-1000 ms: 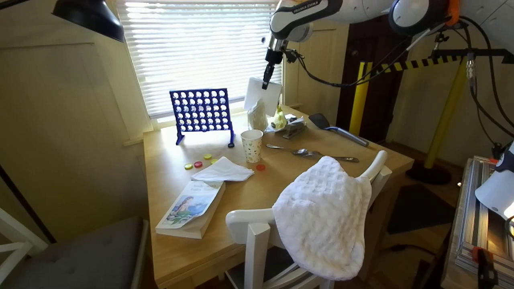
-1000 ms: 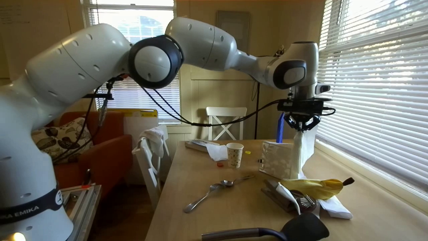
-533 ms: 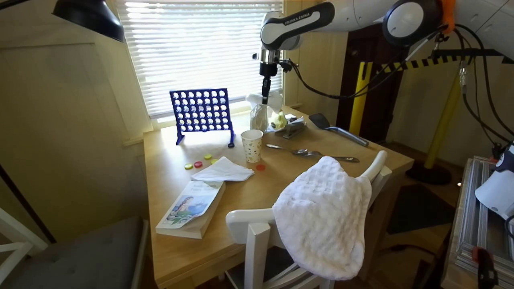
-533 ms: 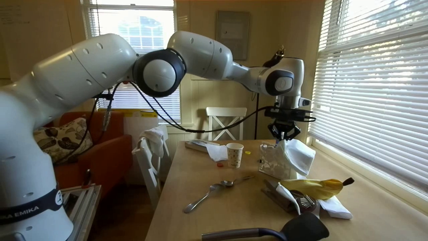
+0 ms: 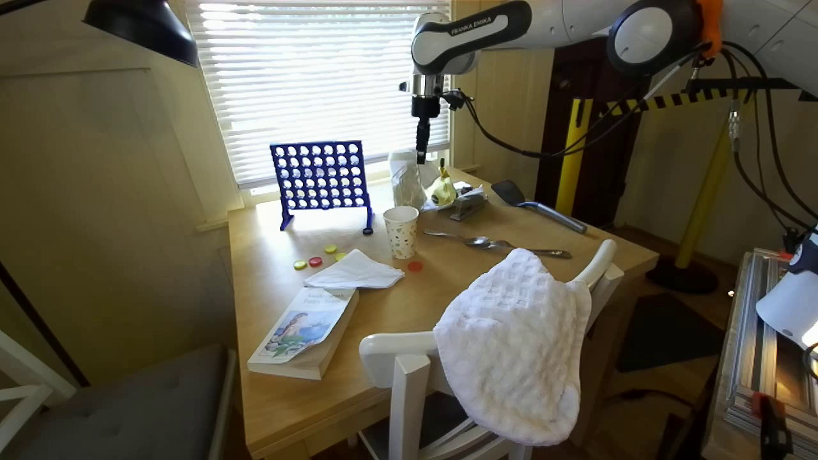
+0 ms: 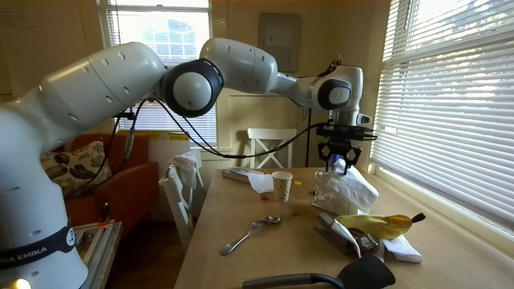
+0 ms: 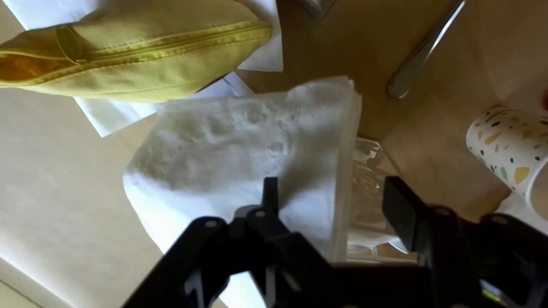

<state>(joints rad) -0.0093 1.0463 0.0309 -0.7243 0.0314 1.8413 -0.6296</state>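
Jaws now well apart w/ nothing held; napkins [image 7: 244, 149], pinched a sec ago, slump at clear holder [image 6: 328, 196].

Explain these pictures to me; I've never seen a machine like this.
The white robot arm reaches over a wooden table and ends in a black gripper. Two views come from cameras standing outside it; the wrist view looks down past its fingers. The table carries white napkins draping out of a patterned holder, a paper cup, cutlery, a spatula, a yellow zippered pouch, a book and a blue game grid. The gripper is open at the napkins; nothing looks held.
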